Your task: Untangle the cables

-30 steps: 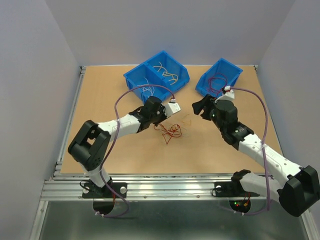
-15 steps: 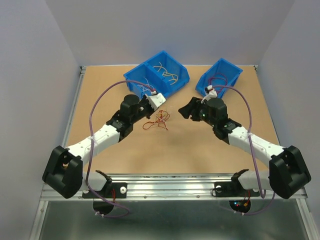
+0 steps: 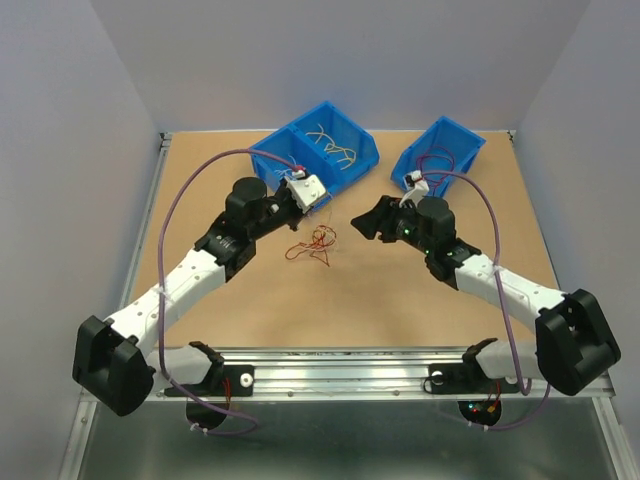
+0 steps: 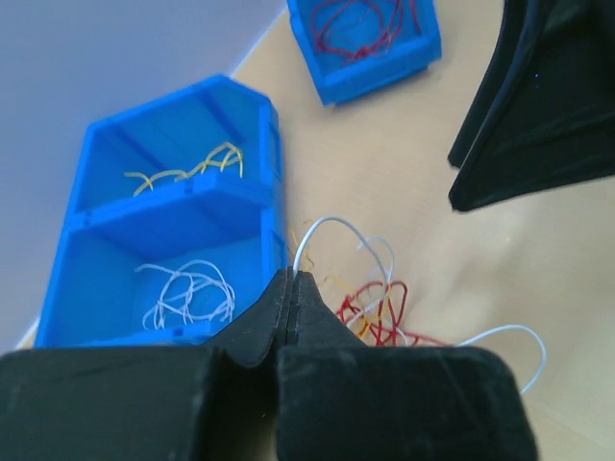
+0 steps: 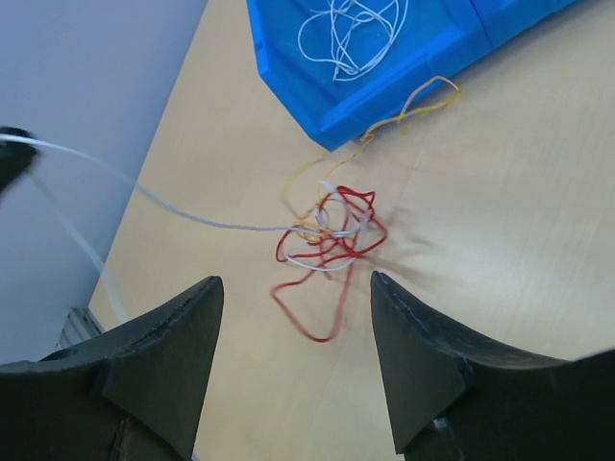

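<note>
A tangle of thin red, yellow and white cables (image 3: 316, 242) lies on the wooden table between the arms. My left gripper (image 3: 298, 203) is shut on a white cable (image 4: 332, 223), held above the table next to the double bin; the cable loops down into the tangle (image 4: 377, 309). In the right wrist view the white cable (image 5: 173, 207) runs in a slack curve from the upper left into the tangle (image 5: 332, 233). My right gripper (image 3: 368, 220) is open and empty in the air to the right of the tangle, pointing toward it.
A double blue bin (image 3: 262, 158) at the back holds yellow wires (image 4: 187, 169) in one compartment and white wires (image 4: 187, 293) in the other. A single blue bin (image 3: 468, 136) at the back right holds red wires (image 4: 360, 21). A loose yellow wire (image 5: 415, 106) lies by the double bin.
My left gripper has risen and drawn back toward the double bin, shut on the white cable, lifting it while it still hangs slack into the tangle. My right gripper has shifted slightly left and stays open.
</note>
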`<action>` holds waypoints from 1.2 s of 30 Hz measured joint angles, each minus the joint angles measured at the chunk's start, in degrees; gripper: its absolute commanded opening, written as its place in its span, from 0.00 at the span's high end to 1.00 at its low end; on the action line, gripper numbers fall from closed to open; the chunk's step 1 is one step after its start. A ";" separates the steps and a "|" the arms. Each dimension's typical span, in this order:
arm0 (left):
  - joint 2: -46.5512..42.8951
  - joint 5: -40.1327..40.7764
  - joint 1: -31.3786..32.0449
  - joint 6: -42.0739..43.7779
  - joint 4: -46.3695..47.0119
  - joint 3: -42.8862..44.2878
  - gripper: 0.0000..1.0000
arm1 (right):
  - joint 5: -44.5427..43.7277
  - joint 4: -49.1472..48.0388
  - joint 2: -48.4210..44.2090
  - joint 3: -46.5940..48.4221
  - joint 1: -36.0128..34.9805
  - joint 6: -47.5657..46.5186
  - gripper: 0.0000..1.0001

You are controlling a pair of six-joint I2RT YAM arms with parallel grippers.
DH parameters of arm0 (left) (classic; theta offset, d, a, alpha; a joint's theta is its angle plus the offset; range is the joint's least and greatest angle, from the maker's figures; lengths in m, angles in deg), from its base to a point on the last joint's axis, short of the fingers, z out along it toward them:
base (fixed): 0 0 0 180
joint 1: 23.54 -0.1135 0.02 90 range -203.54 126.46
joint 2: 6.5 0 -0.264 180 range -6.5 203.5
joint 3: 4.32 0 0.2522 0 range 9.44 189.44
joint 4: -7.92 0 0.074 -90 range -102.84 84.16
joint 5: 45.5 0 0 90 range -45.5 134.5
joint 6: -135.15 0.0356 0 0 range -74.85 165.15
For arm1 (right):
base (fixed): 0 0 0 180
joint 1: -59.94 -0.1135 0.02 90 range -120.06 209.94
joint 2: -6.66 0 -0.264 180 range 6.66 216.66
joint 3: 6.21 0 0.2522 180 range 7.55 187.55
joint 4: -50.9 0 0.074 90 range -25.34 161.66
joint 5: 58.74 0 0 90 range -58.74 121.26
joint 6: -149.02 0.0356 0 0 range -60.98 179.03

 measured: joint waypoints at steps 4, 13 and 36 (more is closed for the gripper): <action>-2.21 -3.76 0.70 -1.29 -3.48 6.36 1.00 | -0.90 0.15 -2.23 -2.25 0.00 -0.02 0.32; -5.27 -11.58 1.09 -4.94 -7.74 19.19 1.00 | -3.28 -1.22 -7.41 -3.74 0.00 -0.04 0.32; 1.51 -4.57 1.07 -7.04 4.59 -1.01 1.00 | -11.32 0.46 -15.30 -5.11 0.00 -1.55 0.32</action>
